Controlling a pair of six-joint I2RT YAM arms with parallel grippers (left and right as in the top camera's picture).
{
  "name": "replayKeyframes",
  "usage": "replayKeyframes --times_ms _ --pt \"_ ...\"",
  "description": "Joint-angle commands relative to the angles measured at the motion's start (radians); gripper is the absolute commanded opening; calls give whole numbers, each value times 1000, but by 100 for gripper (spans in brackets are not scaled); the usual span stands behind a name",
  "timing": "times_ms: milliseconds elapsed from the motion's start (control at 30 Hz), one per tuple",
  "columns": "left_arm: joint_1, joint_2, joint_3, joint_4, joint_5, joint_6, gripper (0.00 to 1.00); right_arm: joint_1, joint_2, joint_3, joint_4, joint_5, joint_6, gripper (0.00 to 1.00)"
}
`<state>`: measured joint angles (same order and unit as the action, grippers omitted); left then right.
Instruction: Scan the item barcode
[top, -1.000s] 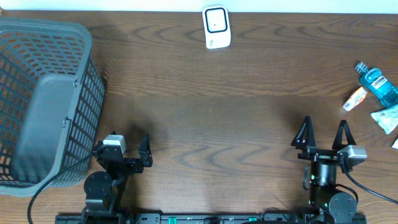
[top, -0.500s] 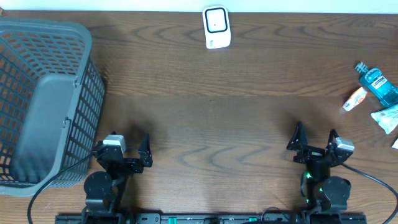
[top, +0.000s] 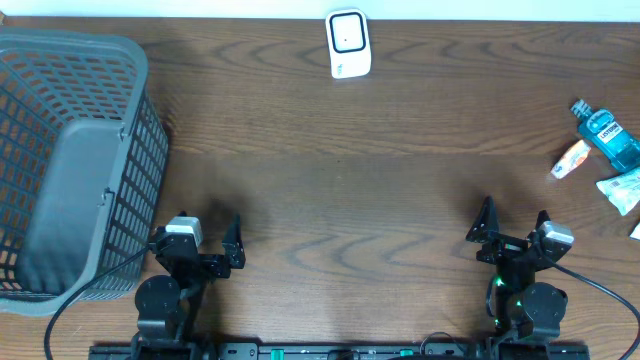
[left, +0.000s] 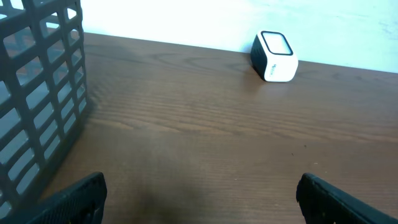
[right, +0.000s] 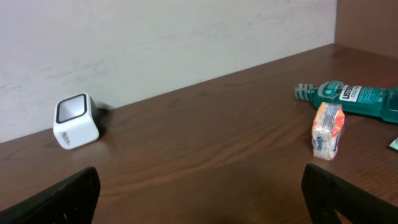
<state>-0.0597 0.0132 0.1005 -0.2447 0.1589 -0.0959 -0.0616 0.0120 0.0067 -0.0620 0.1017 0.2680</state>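
The white barcode scanner (top: 348, 44) stands at the far middle of the table, also seen in the left wrist view (left: 274, 56) and the right wrist view (right: 76, 121). Items lie at the far right: a teal mouthwash bottle (top: 606, 134) (right: 351, 96), a small orange-and-white pack (top: 571, 159) (right: 327, 130), and a white-and-green packet (top: 621, 189). My left gripper (top: 205, 238) (left: 202, 199) sits near the front left, open and empty. My right gripper (top: 515, 215) (right: 199, 193) sits near the front right, open and empty, well short of the items.
A large grey mesh basket (top: 70, 170) (left: 37, 93) takes up the left side, close beside my left arm. A pale wall runs behind the table's far edge. Another item's corner (top: 635, 231) shows at the right frame edge.
My right gripper has drawn back a little toward the front edge and turned slightly, still open. The left arm and all objects have stayed put.
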Motion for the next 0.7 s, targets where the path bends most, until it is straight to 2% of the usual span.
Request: replayKeyframes --times_ms 0,167,400,667 --pt "2 -2 -14 -31 13 17 98 -4 -7 -2 -5 -6 -22 99" --pt "2 -2 -14 -31 13 17 98 -4 -7 -1 -5 -5 -23 99" --pt "2 -2 -14 -31 13 17 98 2 -7 -2 -5 -6 -136 99" --pt "2 -2 -14 -31 13 17 98 18 -7 -1 -5 -6 -135 99"
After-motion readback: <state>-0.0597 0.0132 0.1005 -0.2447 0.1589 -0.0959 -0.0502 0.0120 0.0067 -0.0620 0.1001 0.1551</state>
